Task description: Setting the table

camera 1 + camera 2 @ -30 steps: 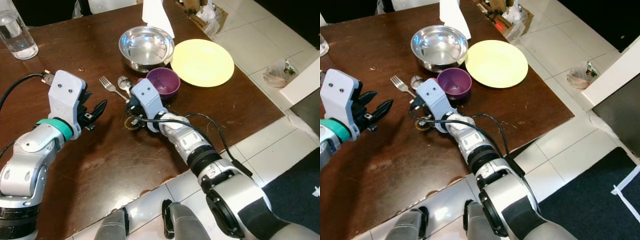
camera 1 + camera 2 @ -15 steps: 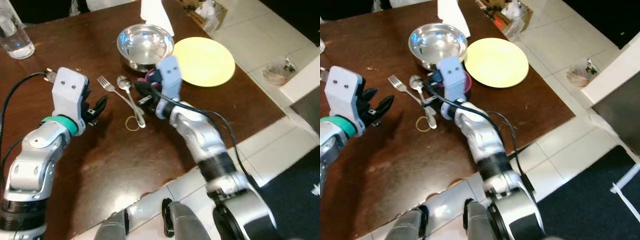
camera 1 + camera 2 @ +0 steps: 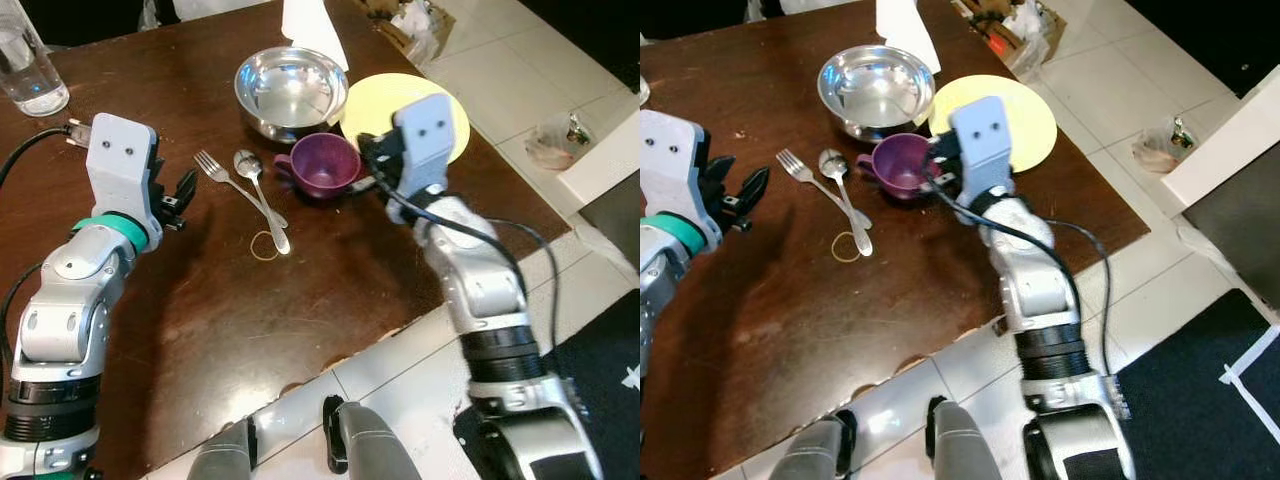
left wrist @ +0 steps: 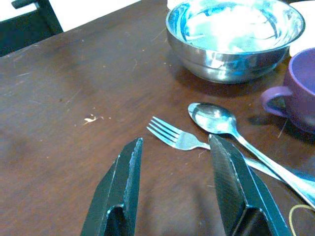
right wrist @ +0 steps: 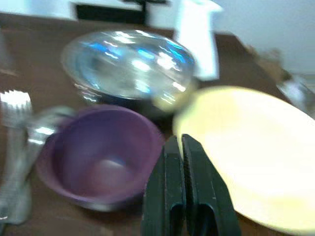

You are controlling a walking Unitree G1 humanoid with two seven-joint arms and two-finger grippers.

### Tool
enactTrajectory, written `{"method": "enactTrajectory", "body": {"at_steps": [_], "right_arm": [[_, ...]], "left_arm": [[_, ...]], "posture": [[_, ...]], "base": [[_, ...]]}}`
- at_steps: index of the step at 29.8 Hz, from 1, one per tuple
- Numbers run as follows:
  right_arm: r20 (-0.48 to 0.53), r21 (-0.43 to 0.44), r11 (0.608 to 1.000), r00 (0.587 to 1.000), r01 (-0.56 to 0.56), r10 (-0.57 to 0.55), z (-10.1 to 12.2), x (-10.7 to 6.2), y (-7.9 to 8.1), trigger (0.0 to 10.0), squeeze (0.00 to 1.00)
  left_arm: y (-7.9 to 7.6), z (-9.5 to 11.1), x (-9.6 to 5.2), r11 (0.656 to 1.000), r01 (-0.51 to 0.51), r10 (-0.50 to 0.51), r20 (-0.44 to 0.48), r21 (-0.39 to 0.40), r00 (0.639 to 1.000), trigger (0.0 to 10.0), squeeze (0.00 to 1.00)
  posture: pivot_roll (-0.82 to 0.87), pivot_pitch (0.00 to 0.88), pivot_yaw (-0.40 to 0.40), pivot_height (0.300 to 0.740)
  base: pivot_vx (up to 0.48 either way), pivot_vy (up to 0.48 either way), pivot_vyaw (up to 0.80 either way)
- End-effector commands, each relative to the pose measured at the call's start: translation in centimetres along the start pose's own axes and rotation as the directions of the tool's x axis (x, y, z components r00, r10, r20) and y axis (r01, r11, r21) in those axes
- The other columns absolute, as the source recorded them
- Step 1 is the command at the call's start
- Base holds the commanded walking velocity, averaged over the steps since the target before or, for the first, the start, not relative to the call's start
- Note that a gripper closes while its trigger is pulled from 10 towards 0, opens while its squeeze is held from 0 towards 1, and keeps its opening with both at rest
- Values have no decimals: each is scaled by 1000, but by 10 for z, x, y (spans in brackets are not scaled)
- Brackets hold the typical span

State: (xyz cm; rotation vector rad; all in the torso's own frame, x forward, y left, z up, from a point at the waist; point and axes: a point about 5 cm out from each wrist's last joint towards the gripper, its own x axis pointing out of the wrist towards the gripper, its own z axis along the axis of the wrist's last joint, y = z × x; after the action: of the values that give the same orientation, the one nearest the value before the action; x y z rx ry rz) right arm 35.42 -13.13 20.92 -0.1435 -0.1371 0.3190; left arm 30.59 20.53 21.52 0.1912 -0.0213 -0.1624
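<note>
The fork [image 3: 222,174] and spoon [image 3: 262,196] lie side by side on the brown table [image 3: 300,300], between the two arms, their heads toward the far left and their handles running near and to the right, crossing close to a small rubber band [image 3: 266,246]. The left gripper [image 3: 178,196] hovers just left of the fork with its fingers apart, so the fork's tines sit right ahead of its opening and it looks the nearer arm for the cutlery. The right gripper [image 5: 179,162] has its fingers pressed together, empty, poised between the purple cup [image 3: 322,166] and the yellow plate [image 3: 405,112], near the steel bowl [image 3: 289,94]
</note>
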Motion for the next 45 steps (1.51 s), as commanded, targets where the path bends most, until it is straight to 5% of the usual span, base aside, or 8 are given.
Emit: {"method": "enactTrajectory", "body": {"at_steps": [1, 11, 12, 32, 37, 39, 41, 45], "right_arm": [[-53, 36, 998, 997, 49, -47, -14, -4, -10, 10000, 1000], [-227, 182, 979, 973, 92, -49, -36, 2, -10, 10000, 1000], [-250, 204, 976, 968, 79, -26, -38, 5, -7, 10000, 0], [-364, 266, 963, 919, -52, 150, -61, 21, 20, 10000, 0], [-309, 251, 967, 943, -47, 126, -52, 26, 17, 10000, 0], [-221, 145, 989, 975, -8, 40, -38, 29, 3, 10000, 0], [-164, 135, 991, 986, -2, 24, -30, 30, -1, 10000, 0], [-48, 247, 969, 999, -5, 18, -12, 29, -4, 10000, 0]], "left_arm": [[0, -3, 0, 1000, 3, -3, -12, 15, 1000, 10000, 0], [-6, -7, 1, 1000, 7, -7, -14, 10, 1000, 10000, 0], [-6, -7, 0, 1000, 5, -5, -15, 9, 1000, 10000, 0], [-4, -9, -4, 1000, -7, 8, -20, 12, 1000, 10000, 0], [-4, -10, -5, 1000, -8, 8, -23, 12, 1000, 10000, 0], [-8, -13, -6, 1000, -2, 2, -29, 13, 1000, 10000, 0], [-11, -15, -6, 1000, 9, -9, -33, 15, 999, 10000, 0], [-21, -18, -6, 999, 49, -48, -41, 11, 998, 10000, 0]], "posture": [[-35, 145, -18, 740], [-41, 136, -36, 740], [-46, 136, -40, 740], [-25, 144, -42, 740], [-23, 156, -47, 740], [-28, 160, -43, 740], [-29, 161, -43, 740], [-36, 161, -35, 740]], "base": [[0, 0, 0], [0, 0, 0], [0, 0, 0], [0, 0, 0], [0, 0, 0], [0, 0, 0], [0, 0, 0], [0, 0, 0]]}}
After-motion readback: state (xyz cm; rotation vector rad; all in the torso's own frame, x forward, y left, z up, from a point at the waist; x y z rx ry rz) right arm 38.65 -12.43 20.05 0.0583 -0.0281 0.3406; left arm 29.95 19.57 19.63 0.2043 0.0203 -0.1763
